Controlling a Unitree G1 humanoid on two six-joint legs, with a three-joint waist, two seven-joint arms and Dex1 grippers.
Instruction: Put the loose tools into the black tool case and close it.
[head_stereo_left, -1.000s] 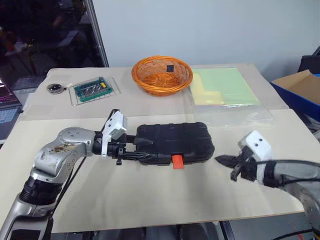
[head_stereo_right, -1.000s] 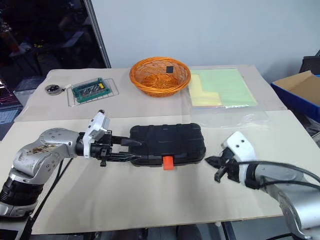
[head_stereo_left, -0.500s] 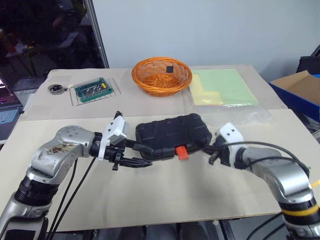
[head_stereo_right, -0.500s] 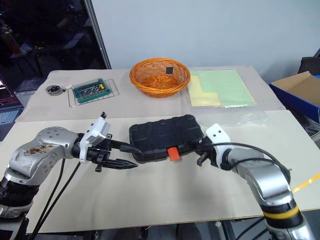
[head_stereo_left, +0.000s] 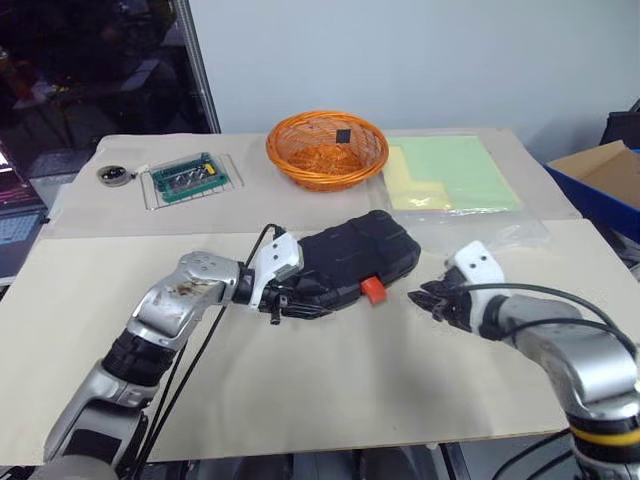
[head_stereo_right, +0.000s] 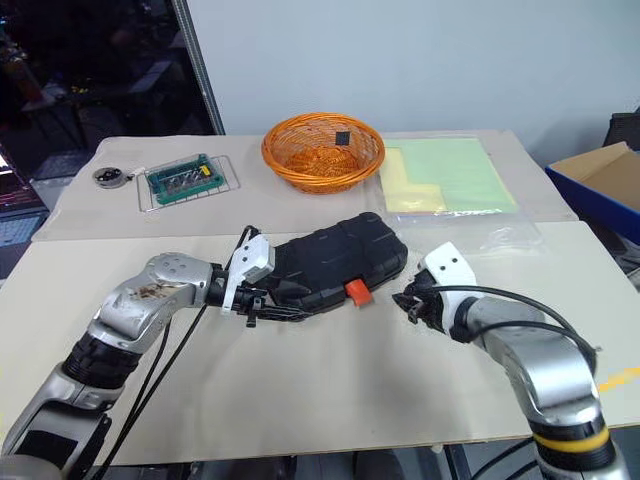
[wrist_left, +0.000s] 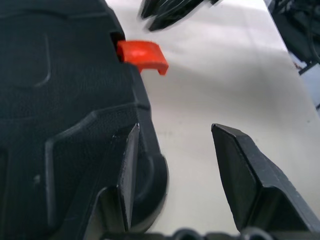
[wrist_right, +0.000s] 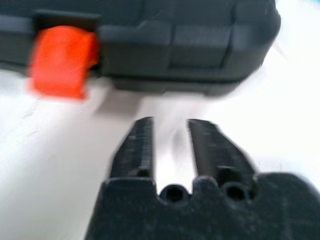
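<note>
The black tool case (head_stereo_left: 350, 255) lies shut and skewed in the middle of the table, its orange latch (head_stereo_left: 372, 290) facing me. My left gripper (head_stereo_left: 305, 303) is open at the case's near left corner. In the left wrist view one finger (wrist_left: 125, 170) rests against that corner and the other stands over bare table. My right gripper (head_stereo_left: 425, 298) hovers just right of the latch, apart from the case. Its fingers (wrist_right: 137, 145) stand slightly apart with nothing between them. The loose tools are out of view.
An orange wicker basket (head_stereo_left: 326, 148) stands at the back centre. A green circuit board in a clear tray (head_stereo_left: 187, 178) and a small round object (head_stereo_left: 113, 174) lie at the back left. Green sheets in clear plastic (head_stereo_left: 450, 175) lie back right. A cardboard box (head_stereo_left: 600, 165) sits beyond the right edge.
The case has swung round, its right end now farther from me. My left gripper moved right, up against the case's left corner. My right gripper's fingers have parted and stand clear of the case.
</note>
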